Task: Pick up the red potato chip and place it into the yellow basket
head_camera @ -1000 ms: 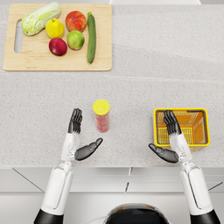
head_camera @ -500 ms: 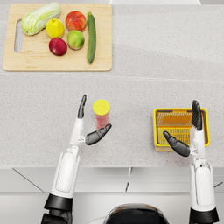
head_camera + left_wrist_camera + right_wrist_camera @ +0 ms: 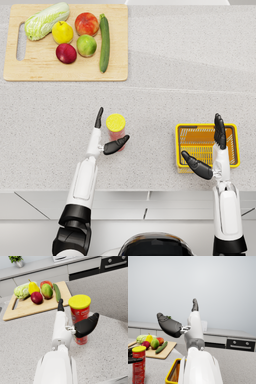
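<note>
The red potato chip can with a yellow lid stands upright on the speckled counter; the left wrist view shows the can close up. My left hand is open around it, fingers on its far-left side and thumb in front, not clearly touching. The yellow basket sits at the right, empty. My right hand hovers open above the basket, raised, holding nothing; in the right wrist view the hand points upward over the basket rim.
A wooden cutting board lies at the back left with a cabbage, pear, apples, mango and cucumber on it. The counter's front edge runs just beneath my forearms.
My left hand has moved forward and right, closing in around the can. My right hand has risen and shifted right over the basket. The can and basket stayed put.
</note>
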Tool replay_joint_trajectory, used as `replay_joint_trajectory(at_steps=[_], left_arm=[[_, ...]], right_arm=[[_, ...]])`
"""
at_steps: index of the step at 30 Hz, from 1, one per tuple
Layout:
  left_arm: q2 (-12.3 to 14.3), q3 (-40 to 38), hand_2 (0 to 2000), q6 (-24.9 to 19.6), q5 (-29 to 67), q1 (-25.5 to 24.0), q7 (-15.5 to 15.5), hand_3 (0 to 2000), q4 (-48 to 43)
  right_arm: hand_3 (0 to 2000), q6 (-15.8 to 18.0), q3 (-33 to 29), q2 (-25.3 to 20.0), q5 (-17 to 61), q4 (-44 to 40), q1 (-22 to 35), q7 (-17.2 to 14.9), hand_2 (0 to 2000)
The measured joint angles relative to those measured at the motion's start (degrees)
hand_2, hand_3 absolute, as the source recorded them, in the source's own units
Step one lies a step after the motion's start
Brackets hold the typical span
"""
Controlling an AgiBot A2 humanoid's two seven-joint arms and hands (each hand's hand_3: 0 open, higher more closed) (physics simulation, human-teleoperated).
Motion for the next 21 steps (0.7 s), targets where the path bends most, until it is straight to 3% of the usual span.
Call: replay_joint_trajectory(at_steps=[5, 6, 7, 11, 14, 17, 21], left_arm=[[2.38, 0.74, 0, 0.0, 0.01, 4.77, 0.0, 0, 11.09], [2.91, 0.84, 1361, 0.0, 0.01, 5.92, 0.0, 327, 13.71], [3.47, 0.92, 2000, -0.89, -0.03, 6.91, -0.08, 653, 16.02], [4.72, 0.85, 2000, -1.1, -0.01, 9.43, -0.29, 1960, 21.58], [4.07, 2.31, 2000, -0.03, 0.08, 7.43, -0.32, 2000, 17.56], [2.39, 2.56, 2000, -1.07, 0.08, 1.82, -0.19, 2000, 0.24], [2.05, 0.88, 2000, -1.5, 0.06, -0.38, 0.03, 2000, -22.28]], right_arm=[[0, 0.0, 0.96, -0.61, 0.0, -0.69, 0.15, 0.0, 0], [0, 0.0, 1.08, -0.74, 0.01, -0.75, 0.17, 0.0, 0], [0, 0.0, 1.14, -0.85, 0.01, -0.79, 0.19, 0.0, 0], [0, 0.0, 1.62, -1.28, 0.0, -1.09, 0.12, 0.0, 0], [0, 0.0, 1.93, -1.66, 0.0, -1.58, 0.25, 0.0, 0], [0, 0.0, 3.2, -2.11, 0.0, -2.85, 0.58, 0.0, 0], [0, 0.0, 7.86, -3.06, 0.0, -5.97, 1.46, 0.0, 0]])
